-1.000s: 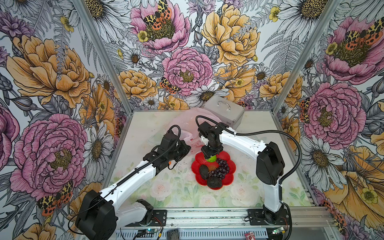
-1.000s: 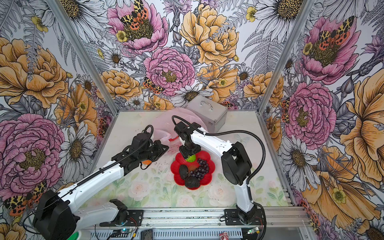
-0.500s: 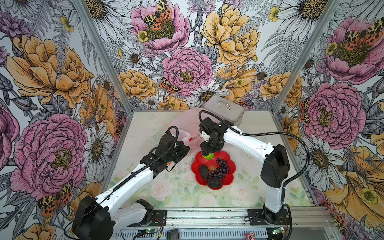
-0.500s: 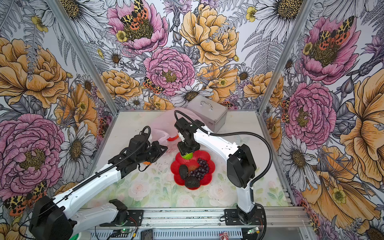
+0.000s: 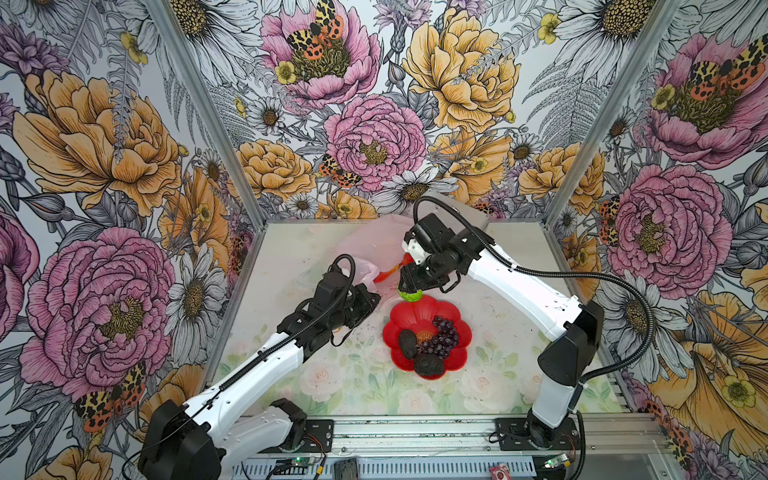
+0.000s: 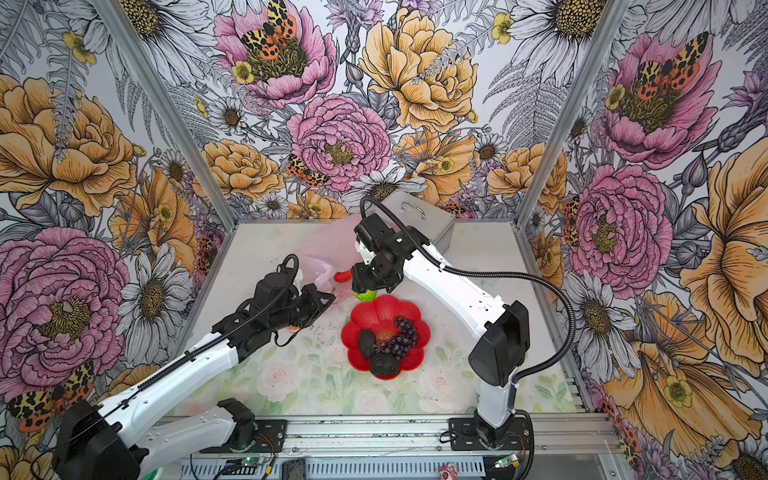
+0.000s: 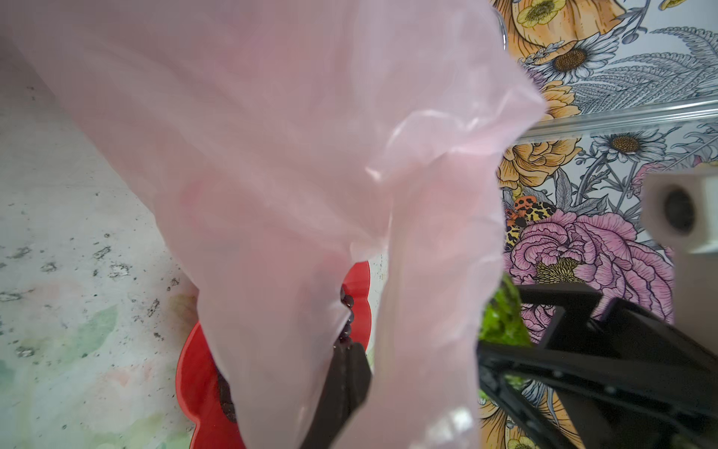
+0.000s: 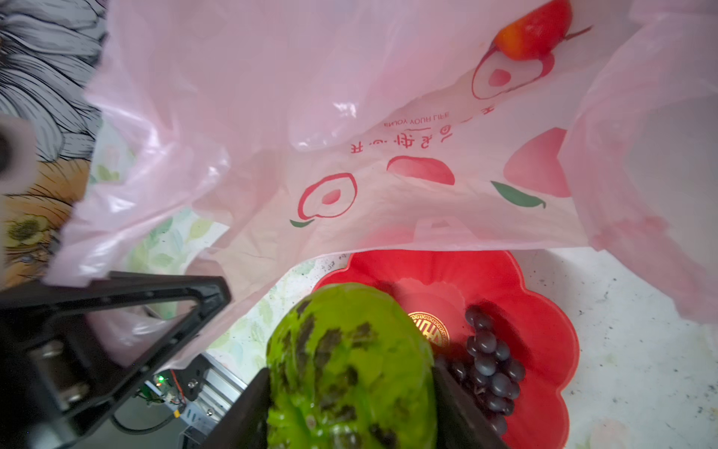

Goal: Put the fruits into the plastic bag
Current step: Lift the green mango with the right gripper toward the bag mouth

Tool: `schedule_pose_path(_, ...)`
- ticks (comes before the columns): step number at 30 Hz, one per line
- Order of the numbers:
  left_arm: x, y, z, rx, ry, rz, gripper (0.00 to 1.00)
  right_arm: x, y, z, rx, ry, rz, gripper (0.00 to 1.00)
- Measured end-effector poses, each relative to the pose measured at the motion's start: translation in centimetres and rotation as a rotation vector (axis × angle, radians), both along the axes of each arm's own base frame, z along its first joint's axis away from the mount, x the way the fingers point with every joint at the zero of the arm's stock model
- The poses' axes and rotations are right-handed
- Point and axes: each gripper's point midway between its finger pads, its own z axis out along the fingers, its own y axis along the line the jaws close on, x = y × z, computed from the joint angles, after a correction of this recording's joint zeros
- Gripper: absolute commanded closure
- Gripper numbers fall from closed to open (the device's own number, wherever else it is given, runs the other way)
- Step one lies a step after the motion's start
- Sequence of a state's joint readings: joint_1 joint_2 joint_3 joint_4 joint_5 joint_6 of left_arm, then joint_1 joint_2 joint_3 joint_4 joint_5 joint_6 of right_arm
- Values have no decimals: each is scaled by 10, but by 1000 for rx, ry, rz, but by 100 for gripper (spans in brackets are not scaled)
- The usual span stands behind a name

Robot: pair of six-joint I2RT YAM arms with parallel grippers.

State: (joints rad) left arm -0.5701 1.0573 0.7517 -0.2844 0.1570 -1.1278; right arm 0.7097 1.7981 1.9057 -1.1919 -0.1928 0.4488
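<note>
My right gripper (image 5: 409,286) (image 8: 349,388) is shut on a bumpy green lime (image 5: 410,295) (image 6: 364,295) (image 8: 349,361), held in the air just past the far rim of the red plate, next to the bag's mouth. The pink plastic bag (image 5: 365,249) (image 6: 324,249) (image 8: 388,155) lies behind, with a red-orange fruit (image 8: 532,31) (image 6: 343,275) inside. My left gripper (image 5: 372,297) (image 7: 342,392) is shut on the bag's edge (image 7: 311,155) and holds it up. Dark purple grapes (image 5: 444,336) and two black avocados (image 5: 408,344) (image 5: 428,365) lie on the plate.
The red flower-shaped plate (image 5: 461,328) (image 6: 419,324) sits mid-table in front of the bag. A silver metal case (image 6: 419,216) stands at the back behind my right arm. A bit of orange (image 6: 293,328) shows under my left arm.
My right gripper has lifted the lime off the plate and carried it back and left toward the bag. The left gripper has barely moved.
</note>
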Motion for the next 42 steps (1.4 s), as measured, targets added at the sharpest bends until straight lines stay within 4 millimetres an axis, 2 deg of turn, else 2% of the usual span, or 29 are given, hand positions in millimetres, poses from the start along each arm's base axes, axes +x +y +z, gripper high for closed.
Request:
schedule_pose_path(3,-2,0,-1,1,-1,-2,100,0,2,22,58,-25,-11,40)
schedule_pose_path(11,-7,3,4,-5,-18,0,100,-4,7,62,190,-71,-33,40)
schedule_pose_path(18,-12,8,12,-15,-40,7,100,7,7,105,377,-123,-101,40)
schedule_pose_path(22,-15,10,15,-20,-50,10,100,16,-3,115,486,-121,-179,40)
schedule_pose_path(25,-18,13,12,-18,-47,11,100,25,-15,110,582,-91,-269,40)
schedule_pose_path(28,-21,15,9,-13,-40,12,100,37,-33,94,687,-43,-389,40)
schedule_pose_path(31,-22,18,9,-12,-39,18,100,47,-52,61,815,39,-547,41)
schedule_pose_path(33,-21,19,10,-14,-42,23,100,53,-63,31,884,113,-659,41)
schedule_pose_path(36,-22,21,9,-14,-42,27,100,50,-63,-6,910,225,-754,40)
schedule_pose_path(38,-22,22,9,-13,-40,28,100,48,-58,-9,921,257,-766,40)
schedule_pose_path(42,-22,23,7,-11,-38,30,100,43,-39,5,962,265,-720,40)
